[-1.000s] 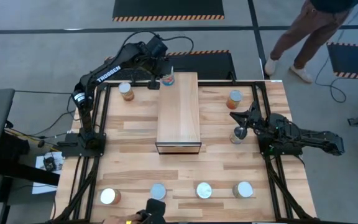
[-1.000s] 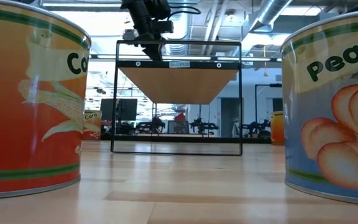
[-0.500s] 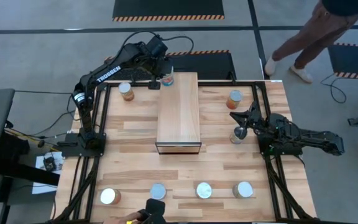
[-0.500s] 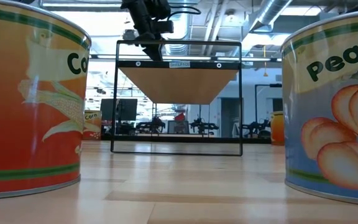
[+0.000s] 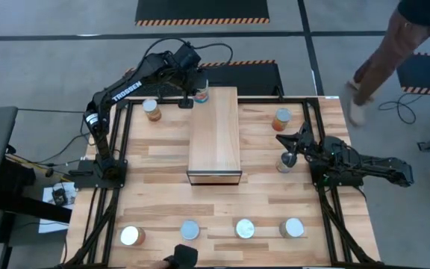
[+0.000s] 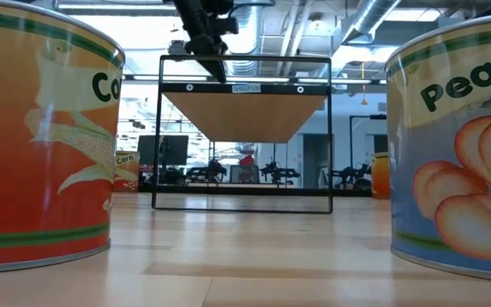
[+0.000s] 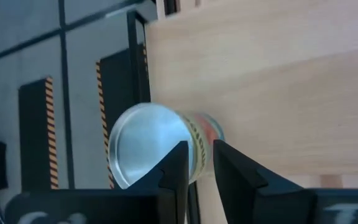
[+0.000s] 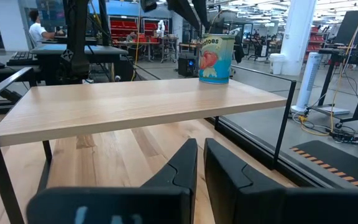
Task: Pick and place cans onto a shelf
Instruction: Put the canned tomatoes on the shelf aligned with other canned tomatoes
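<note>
The shelf is a long light-wood box in the middle of the table. A blue-green can stands upright on its far left corner and also shows in the right wrist view. My left gripper is beside and slightly above this can, its fingers nearly together. My right gripper is shut and empty, well above the table to the right of the shelf, beside another can. My left gripper's fingertips show in front of the can's upper side wall just below the silvery top. I cannot tell whether they touch it. The can stands upright on the shelf top.
Orange cans stand on the table at far left and far right. Several cans line the near edge, two of them filling the low view. A person walks beyond the far right corner.
My left gripper has risen a little above the far end of the shelf. The can on the shelf corner has stayed in place. The person beyond the table has walked toward the right.
</note>
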Action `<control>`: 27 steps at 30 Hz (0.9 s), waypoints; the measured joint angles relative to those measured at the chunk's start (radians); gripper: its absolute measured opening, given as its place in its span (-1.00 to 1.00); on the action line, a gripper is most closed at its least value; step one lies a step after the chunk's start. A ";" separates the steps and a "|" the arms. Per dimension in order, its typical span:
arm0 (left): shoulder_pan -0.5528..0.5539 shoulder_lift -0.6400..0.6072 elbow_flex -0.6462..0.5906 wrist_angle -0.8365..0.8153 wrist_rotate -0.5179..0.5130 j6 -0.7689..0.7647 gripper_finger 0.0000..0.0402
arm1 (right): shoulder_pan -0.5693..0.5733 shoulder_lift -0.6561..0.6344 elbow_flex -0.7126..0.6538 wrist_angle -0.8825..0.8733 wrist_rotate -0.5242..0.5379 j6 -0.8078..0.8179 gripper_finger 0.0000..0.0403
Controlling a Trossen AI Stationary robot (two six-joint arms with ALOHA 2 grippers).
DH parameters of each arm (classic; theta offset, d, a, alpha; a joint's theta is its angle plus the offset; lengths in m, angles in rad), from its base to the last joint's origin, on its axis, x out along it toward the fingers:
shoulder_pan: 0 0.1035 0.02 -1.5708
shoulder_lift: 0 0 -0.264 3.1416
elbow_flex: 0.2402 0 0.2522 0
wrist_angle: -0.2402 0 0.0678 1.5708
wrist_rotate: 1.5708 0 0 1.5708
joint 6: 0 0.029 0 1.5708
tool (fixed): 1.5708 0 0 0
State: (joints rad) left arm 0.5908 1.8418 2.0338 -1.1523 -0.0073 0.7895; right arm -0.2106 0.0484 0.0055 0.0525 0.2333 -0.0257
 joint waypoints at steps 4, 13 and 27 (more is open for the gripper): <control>-0.012 -0.044 -0.003 -0.001 0.043 -0.034 -0.82 | 0.000 0.000 0.000 0.000 0.000 0.000 -0.72; -0.063 -0.254 -0.318 0.172 0.287 -0.088 -1.00 | 0.000 0.000 0.000 0.000 0.000 0.000 -0.72; -0.238 -0.715 -1.187 1.079 0.222 -0.367 -1.00 | 0.000 0.000 0.000 0.000 0.000 0.000 -0.72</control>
State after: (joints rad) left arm 0.3529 1.1268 0.8473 -0.0735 0.2145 0.4223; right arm -0.2104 0.0486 0.0055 0.0525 0.2333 -0.0257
